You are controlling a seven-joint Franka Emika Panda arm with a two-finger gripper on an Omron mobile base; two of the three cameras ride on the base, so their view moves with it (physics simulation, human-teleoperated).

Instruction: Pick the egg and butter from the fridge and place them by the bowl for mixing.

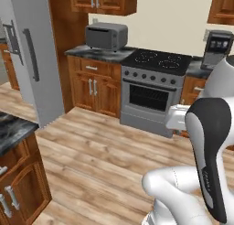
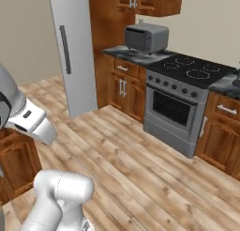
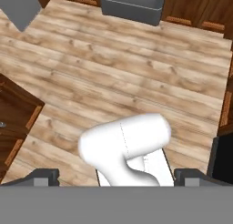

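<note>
While folded over the floor (image 3: pixel 136 73), hand (image 3: pixel 116 175) points down, spread.

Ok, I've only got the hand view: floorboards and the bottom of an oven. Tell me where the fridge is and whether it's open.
Observer: The fridge stands at the left end of the counter run, across the wood floor. Its door is open.
Operator: Describe the handle.
Observer: The handle is a dark vertical bar on the upper part of the door.
Operator: Name what's on the counter next to the fridge.
Observer: A grey toaster oven sits there, just left of the stove.
</note>
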